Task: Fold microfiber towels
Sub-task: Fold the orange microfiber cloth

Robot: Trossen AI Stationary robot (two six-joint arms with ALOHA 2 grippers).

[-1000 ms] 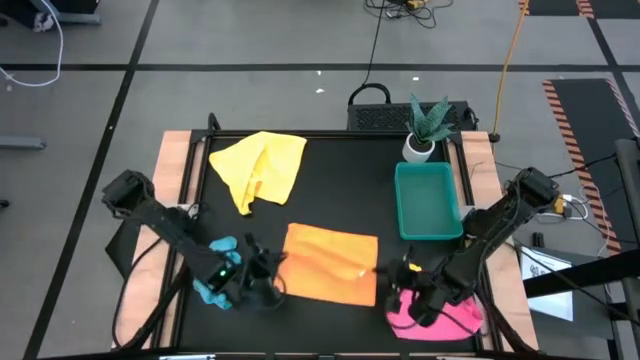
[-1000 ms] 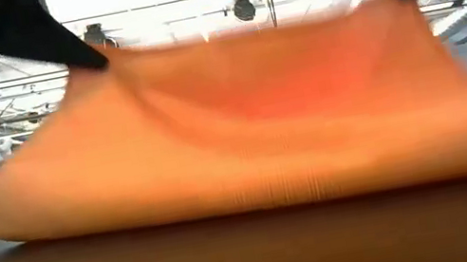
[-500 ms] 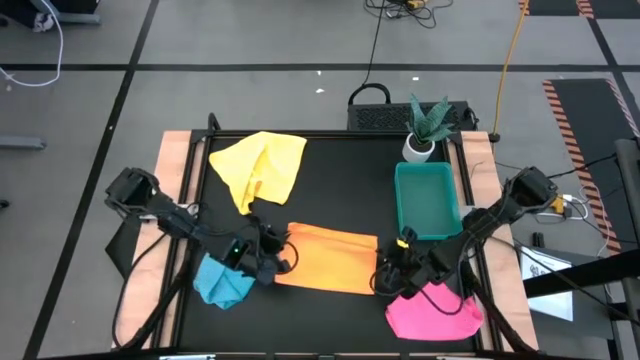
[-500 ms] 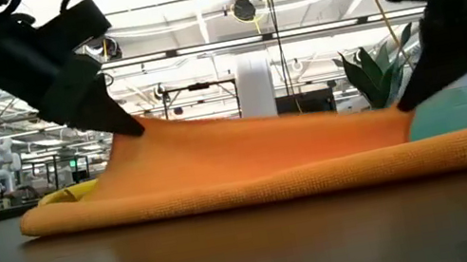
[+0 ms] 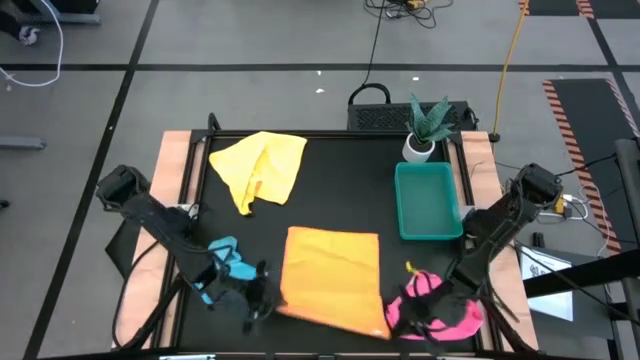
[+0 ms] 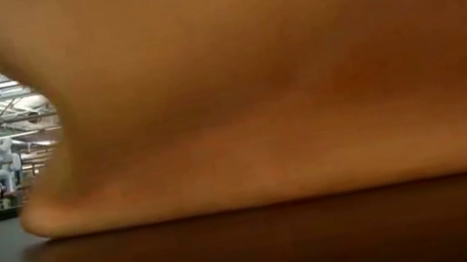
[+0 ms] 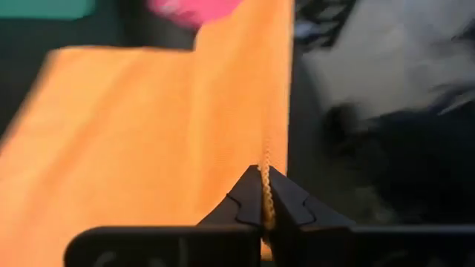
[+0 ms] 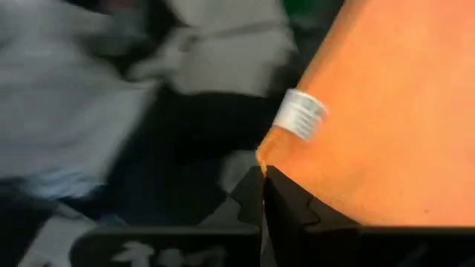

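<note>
At the near edge of the bench point(image 5: 330, 190), both arms hold the orange-yellow towel point(image 5: 332, 272) by its two near corners: the left claw point(image 7: 265, 199) is pressed together on a thin edge of the cloth, and the right claw point(image 8: 263, 184) pinches the opposite corner, close to the towel's white label point(image 8: 300, 115). Holding matching corners lets the arms keep the edge taut and lay the cloth evenly, which suits spreading it flat or starting a fold. The light blue towel point(image 5: 222, 265) lies crumpled just beside the left arm and the pink towel point(image 5: 440, 312) under the right arm, both waiting. Farther back sit the green tray point(image 5: 427, 200) and the second yellow towel point(image 5: 260, 165), loosely bunched, with a potted plant point(image 5: 425, 125) at the far edge.
</note>
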